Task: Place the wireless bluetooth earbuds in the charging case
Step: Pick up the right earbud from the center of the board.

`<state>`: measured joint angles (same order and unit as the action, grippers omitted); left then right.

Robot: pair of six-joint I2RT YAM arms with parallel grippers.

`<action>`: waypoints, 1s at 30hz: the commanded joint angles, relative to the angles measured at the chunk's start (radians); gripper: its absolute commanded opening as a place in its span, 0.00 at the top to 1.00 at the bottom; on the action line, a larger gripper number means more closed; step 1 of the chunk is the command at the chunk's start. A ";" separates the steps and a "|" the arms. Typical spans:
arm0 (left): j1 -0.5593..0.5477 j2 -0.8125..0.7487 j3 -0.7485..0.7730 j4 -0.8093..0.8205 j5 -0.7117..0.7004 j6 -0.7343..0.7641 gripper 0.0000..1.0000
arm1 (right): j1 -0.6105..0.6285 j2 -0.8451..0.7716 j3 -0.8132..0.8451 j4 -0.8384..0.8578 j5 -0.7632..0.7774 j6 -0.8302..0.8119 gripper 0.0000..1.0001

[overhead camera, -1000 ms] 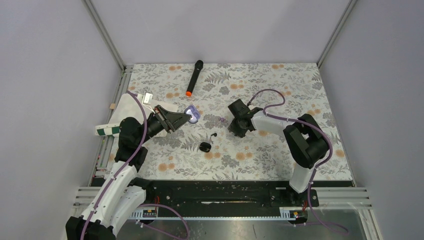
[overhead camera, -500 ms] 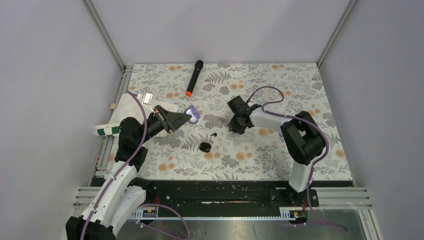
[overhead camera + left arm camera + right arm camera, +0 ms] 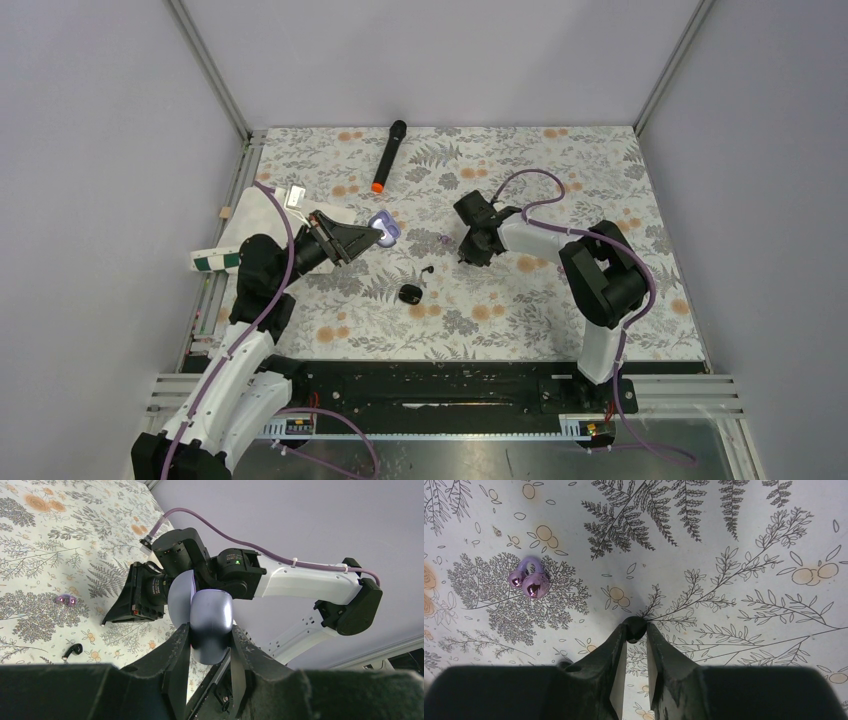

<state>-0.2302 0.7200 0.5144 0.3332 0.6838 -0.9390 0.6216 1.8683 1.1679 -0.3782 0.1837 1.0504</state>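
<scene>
My right gripper (image 3: 636,631) is low over the floral table with its fingertips shut on a tiny black rounded earbud (image 3: 635,626); in the top view this gripper (image 3: 468,254) is right of centre. A second black earbud (image 3: 427,269) with a short stem lies loose on the table, also visible from the left wrist as the earbud (image 3: 72,650). The small glossy black charging case (image 3: 409,292) sits just in front of it. My left gripper (image 3: 210,632) is raised at the left, shut on a lavender pebble-shaped case (image 3: 212,622) with its lid open.
A purple clip-style earbud (image 3: 529,582) lies on the table left of my right gripper. A black microphone (image 3: 388,155) with an orange end lies at the back. A white board (image 3: 262,215) and a green-striped strip (image 3: 214,260) sit at the left edge.
My right gripper shifted slightly left and away, and its jaws narrowed onto the small black earbud. The left arm and the lavender case stayed put.
</scene>
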 commanded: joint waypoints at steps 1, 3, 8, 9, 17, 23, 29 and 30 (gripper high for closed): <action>0.005 -0.005 0.010 0.041 0.013 0.012 1.00 | -0.005 0.006 0.022 -0.039 0.049 -0.022 0.79; 0.005 -0.008 0.009 0.042 0.013 0.011 1.00 | -0.005 0.002 0.021 -0.039 0.050 -0.026 0.84; 0.005 -0.010 0.003 0.038 0.012 0.011 1.00 | -0.005 -0.026 0.010 -0.030 0.051 -0.049 1.00; 0.005 -0.010 0.001 0.039 0.011 0.012 1.00 | -0.005 -0.035 0.004 -0.025 0.052 -0.055 1.00; 0.005 0.054 0.020 0.027 0.118 0.043 1.00 | -0.005 -0.197 -0.138 0.144 0.016 -0.184 1.00; 0.005 0.119 0.029 0.087 0.186 -0.007 1.00 | -0.006 -0.472 -0.301 0.359 -0.044 -0.294 1.00; 0.005 0.125 -0.022 0.250 0.171 -0.109 1.00 | 0.022 -0.662 -0.262 0.368 -0.031 -0.305 1.00; 0.005 0.123 -0.034 0.282 0.165 -0.121 1.00 | 0.040 -0.673 -0.235 0.331 -0.019 -0.308 1.00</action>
<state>-0.2302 0.8524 0.5098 0.4187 0.8345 -0.9894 0.6250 1.2594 0.8532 -0.0559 0.1379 0.7818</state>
